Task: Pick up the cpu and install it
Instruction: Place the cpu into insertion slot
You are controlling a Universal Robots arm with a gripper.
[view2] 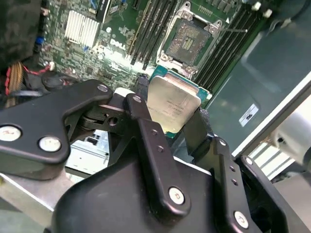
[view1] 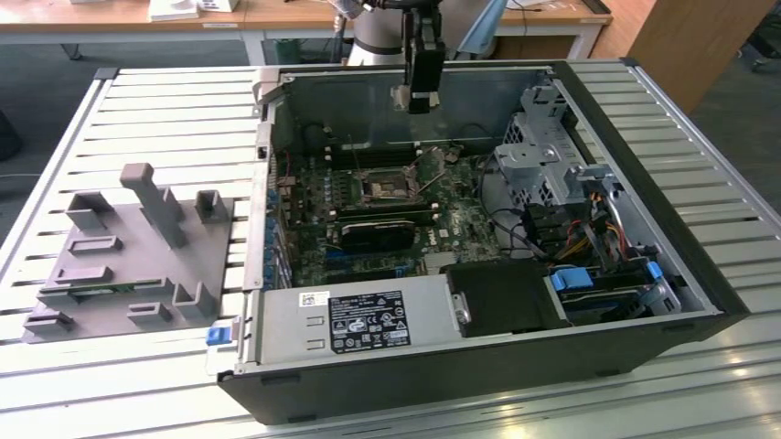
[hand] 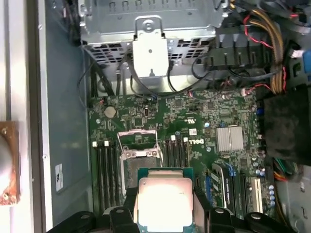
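Exterior view shows the gripper (view1: 422, 99) hanging over the open case (view1: 488, 389), toward the case's far wall. The case lies on a slatted table (view1: 159, 119). In both wrist views its fingers (hand: 201, 203) are clamped on two opposite edges of the cpu (hand: 164, 203), whose metal plate faces the cameras. The cpu is held in the air above the motherboard (hand: 204, 116), not seated in the socket (hand: 138, 150), whose contacts lie exposed.

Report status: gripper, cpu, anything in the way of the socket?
Gripper shut on the cpu, held above the motherboard. Not yet seated. The socket open, contacts showing, nothing seen across it.
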